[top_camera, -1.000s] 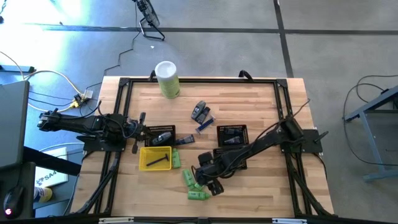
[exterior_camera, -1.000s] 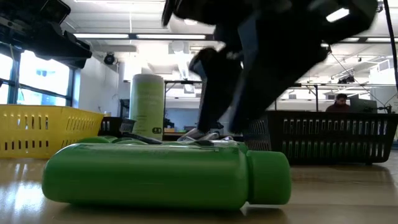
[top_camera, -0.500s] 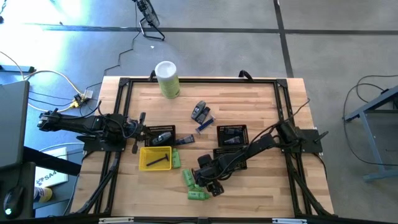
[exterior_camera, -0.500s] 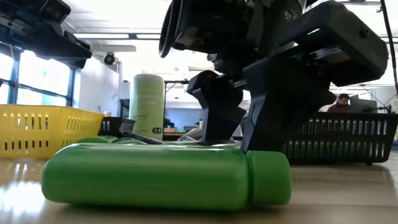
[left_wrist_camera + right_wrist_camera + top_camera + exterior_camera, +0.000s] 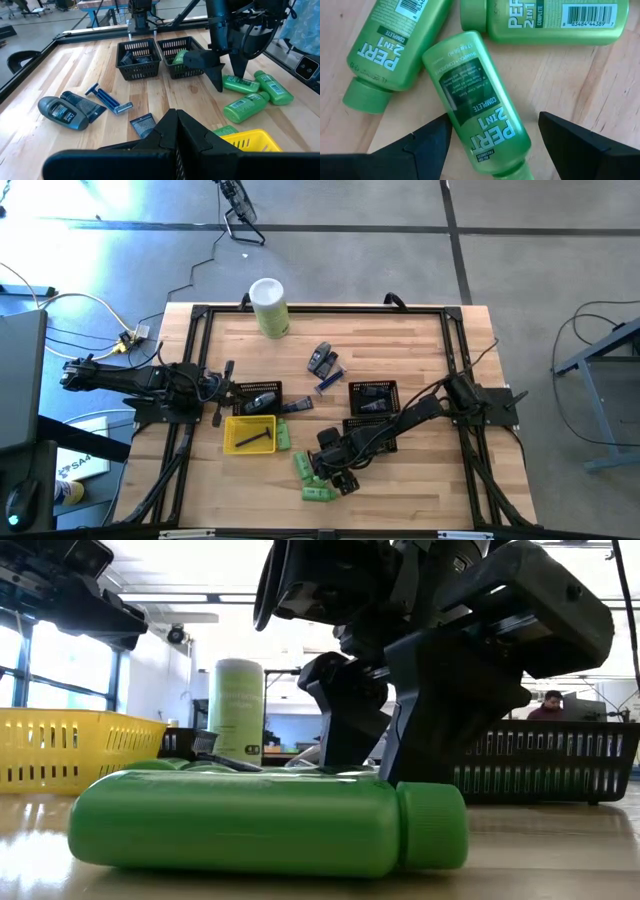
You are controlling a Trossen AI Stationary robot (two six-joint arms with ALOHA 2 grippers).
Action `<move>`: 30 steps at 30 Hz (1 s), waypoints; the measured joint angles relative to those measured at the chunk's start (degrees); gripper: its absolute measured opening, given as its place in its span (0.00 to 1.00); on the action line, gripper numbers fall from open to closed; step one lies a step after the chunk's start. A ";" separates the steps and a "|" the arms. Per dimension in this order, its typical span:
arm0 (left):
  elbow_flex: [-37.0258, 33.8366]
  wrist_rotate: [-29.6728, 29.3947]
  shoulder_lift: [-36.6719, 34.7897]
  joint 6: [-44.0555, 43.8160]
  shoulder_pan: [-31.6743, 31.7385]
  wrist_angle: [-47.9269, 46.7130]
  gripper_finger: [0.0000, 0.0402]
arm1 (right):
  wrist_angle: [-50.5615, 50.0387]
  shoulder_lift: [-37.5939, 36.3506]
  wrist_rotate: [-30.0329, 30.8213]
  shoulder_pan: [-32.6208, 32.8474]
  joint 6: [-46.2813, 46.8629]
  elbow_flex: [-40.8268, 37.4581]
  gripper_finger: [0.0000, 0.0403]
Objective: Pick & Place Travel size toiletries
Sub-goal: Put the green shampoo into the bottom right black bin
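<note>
Lower centre of high view: right pincer down over cluster of three green bottles on worktop, fingers spread wide, nothing held. In right wrist view we see middle bottle lying between the two fingers; contact we cannot tell. Low view alone shows fingers standing behind nearest bottle. Left pincer clenched, empty, left of centre in high view, beside yellow tray. Left wrist view shows grey tube and blue razor on wood.

Right gripper fingers spread over green bottles; black baskets behind.
</note>
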 joint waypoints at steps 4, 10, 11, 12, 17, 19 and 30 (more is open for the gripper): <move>0.00 0.00 -0.01 -0.01 -0.01 0.00 0.00 | -0.02 -0.01 -0.09 0.00 0.00 0.00 0.67; 0.00 0.00 -0.01 -0.01 0.00 0.00 0.00 | -0.04 -0.04 -0.15 0.00 0.02 0.00 0.57; 0.00 0.00 -0.02 0.00 0.00 0.00 0.00 | -0.04 -0.04 -0.23 0.00 0.02 0.00 0.56; 0.00 0.00 -0.01 0.00 0.01 0.00 0.00 | -0.04 -0.04 -0.29 0.00 0.02 0.00 0.54; 0.00 0.00 0.00 0.00 0.00 0.00 0.00 | -0.08 -0.10 -0.31 0.07 0.02 0.00 0.50; 0.00 0.00 -0.02 0.00 0.01 0.00 0.00 | -0.19 -0.11 -0.43 0.06 0.02 0.00 0.48; 0.00 0.00 -0.02 0.00 0.00 0.00 0.00 | -1.86 -5.37 0.44 -0.11 0.70 -0.02 0.45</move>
